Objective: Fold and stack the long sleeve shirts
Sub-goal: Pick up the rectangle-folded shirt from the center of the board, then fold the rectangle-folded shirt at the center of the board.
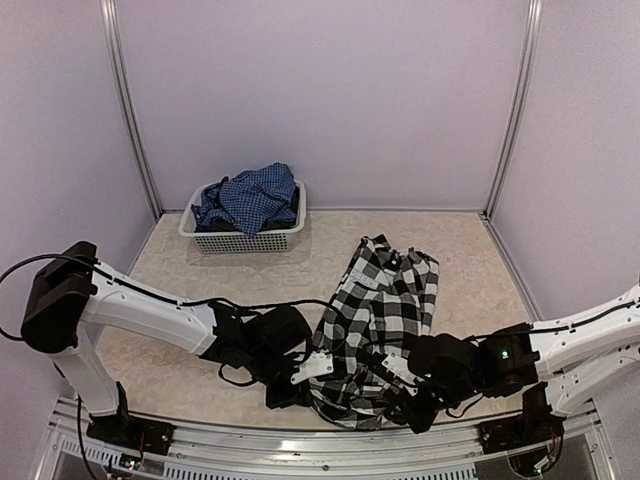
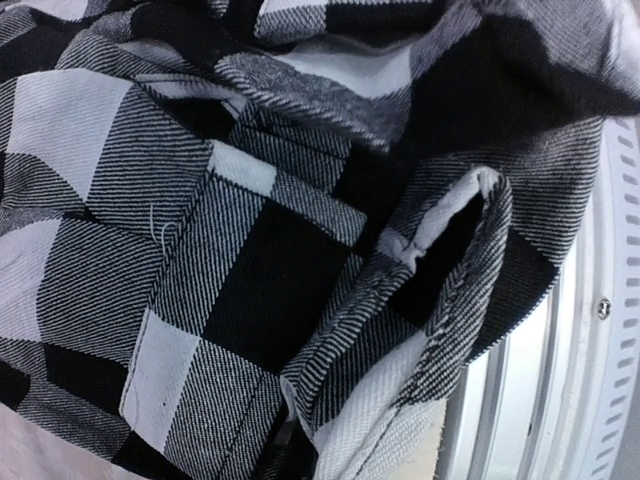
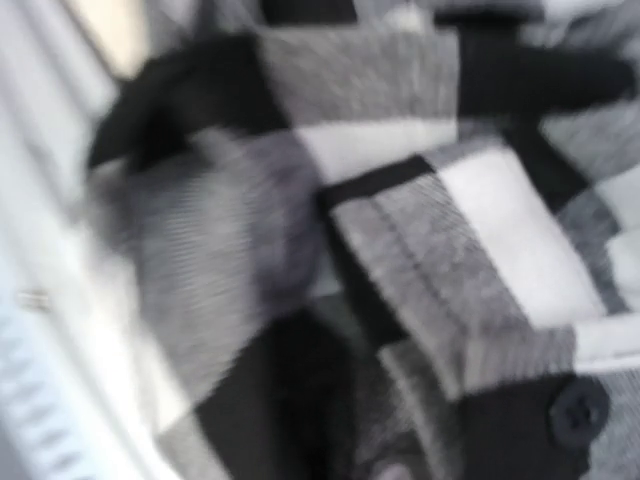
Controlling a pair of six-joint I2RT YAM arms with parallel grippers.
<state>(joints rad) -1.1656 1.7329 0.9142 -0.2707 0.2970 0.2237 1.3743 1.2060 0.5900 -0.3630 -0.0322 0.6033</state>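
Note:
The black-and-white checked long sleeve shirt [image 1: 385, 295] lies crumpled on the table, stretching from the middle toward the near edge. My left gripper [image 1: 317, 367] is at its near left hem and my right gripper [image 1: 399, 373] at its near right hem, both shut with the cloth bunched between them. In the left wrist view, checked cloth [image 2: 250, 250] fills the frame and folds down over the jaws, hiding the fingers. The right wrist view is blurred, with the same cloth [image 3: 420, 220] and a black button [image 3: 578, 410]. The blue checked shirt [image 1: 248, 197] sits heaped in the basket.
A white mesh basket [image 1: 288, 239] stands at the back left by the wall. A metal frame rail [image 1: 300, 447] runs along the near table edge and shows at the right of the left wrist view [image 2: 600, 330]. Pale walls enclose the table on three sides.

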